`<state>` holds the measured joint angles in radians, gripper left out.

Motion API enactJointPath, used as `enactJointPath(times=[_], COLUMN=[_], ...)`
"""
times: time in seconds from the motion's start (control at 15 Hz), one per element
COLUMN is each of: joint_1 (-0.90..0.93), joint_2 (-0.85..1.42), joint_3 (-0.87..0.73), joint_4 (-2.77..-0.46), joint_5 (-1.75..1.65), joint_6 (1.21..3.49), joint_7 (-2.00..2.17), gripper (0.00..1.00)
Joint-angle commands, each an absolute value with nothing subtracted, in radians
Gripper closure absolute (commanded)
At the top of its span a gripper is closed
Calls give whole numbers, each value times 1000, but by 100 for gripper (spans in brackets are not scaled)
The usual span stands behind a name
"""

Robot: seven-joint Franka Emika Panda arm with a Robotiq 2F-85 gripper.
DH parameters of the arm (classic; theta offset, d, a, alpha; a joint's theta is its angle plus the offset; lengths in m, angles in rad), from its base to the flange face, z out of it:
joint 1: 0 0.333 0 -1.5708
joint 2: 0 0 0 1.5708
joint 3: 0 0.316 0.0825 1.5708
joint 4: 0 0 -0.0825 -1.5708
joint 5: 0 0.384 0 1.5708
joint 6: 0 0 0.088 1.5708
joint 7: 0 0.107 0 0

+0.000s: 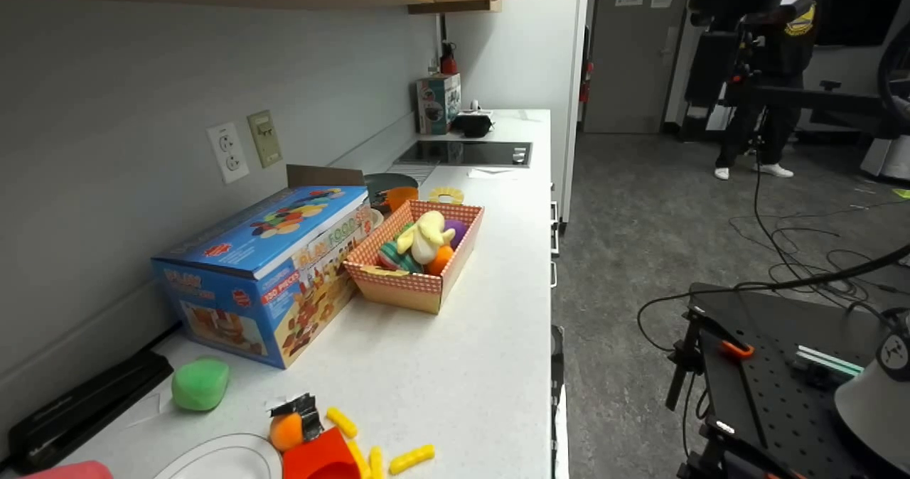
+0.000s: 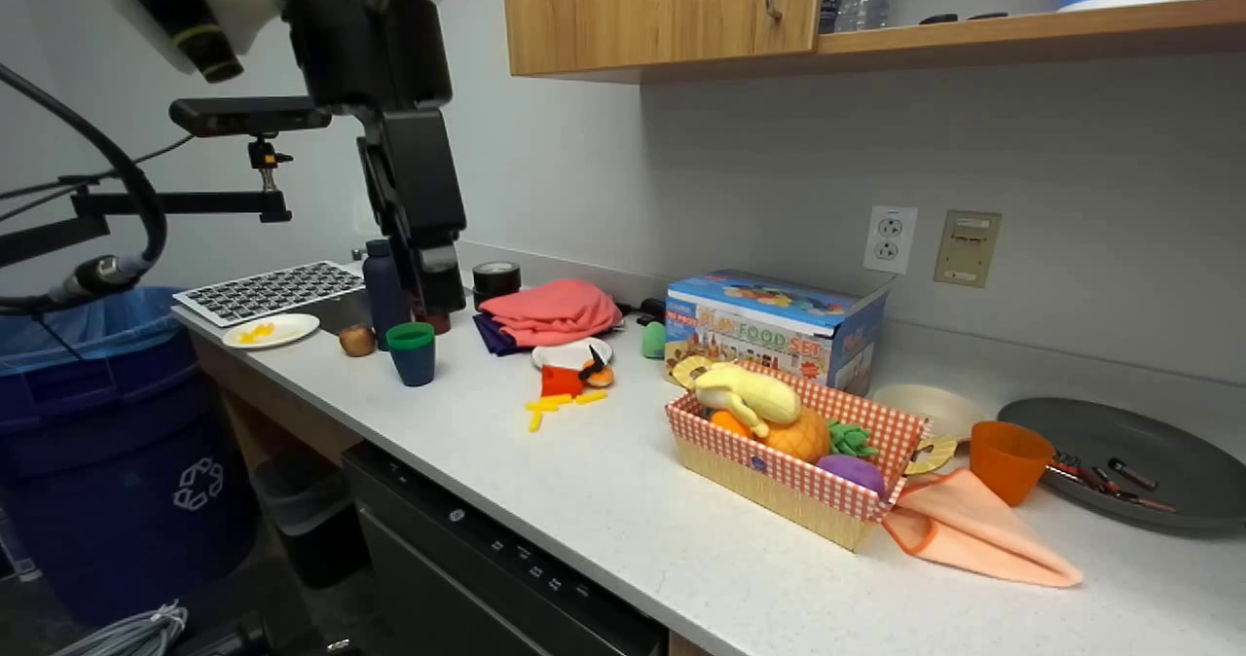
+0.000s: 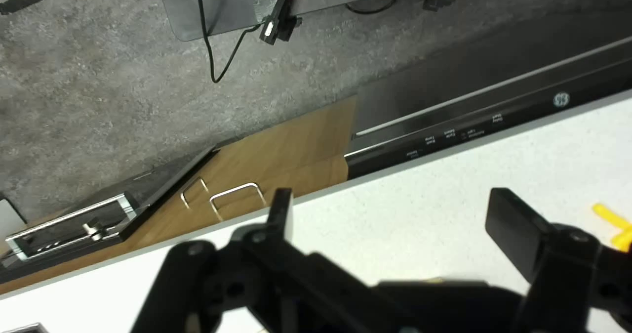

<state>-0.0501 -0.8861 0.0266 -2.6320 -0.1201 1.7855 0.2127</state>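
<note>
My gripper is open and empty in the wrist view [image 3: 390,199], with its black fingers wide apart. It hangs above the white counter [image 3: 419,224]. In an exterior view, the gripper [image 2: 438,272] is raised over the counter and looks apart from everything. A red-checked basket [image 2: 759,491] holds a peeled toy banana [image 2: 754,393], a toy pineapple [image 2: 800,435] and a purple toy [image 2: 853,471]. The basket also shows in an exterior view [image 1: 398,295]. A red fries holder [image 2: 560,381] lies near loose yellow fries [image 2: 535,420]; some fries show in the wrist view [image 3: 610,217].
A play food box [image 1: 234,280] stands against the wall beside the basket. Stacked cups [image 2: 413,362], a dark bottle [image 2: 383,286] and a pink cloth [image 2: 555,308] stand further along. An orange cup [image 2: 1009,461] and a dark plate [image 2: 1188,442] lie past the basket. Cabinets [image 2: 662,14] overhang the counter.
</note>
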Motion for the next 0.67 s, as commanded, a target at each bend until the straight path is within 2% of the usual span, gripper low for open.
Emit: enactJointPath(times=[0.0,0.6], joint_1=[-76,-82], joint_2=[-914,-914], joint_3=[25,29], joint_4=[-2629,-2634], joint_5=[-113,-114], joint_6=[1784,1784], joint_7=[209,207], gripper=[0,0])
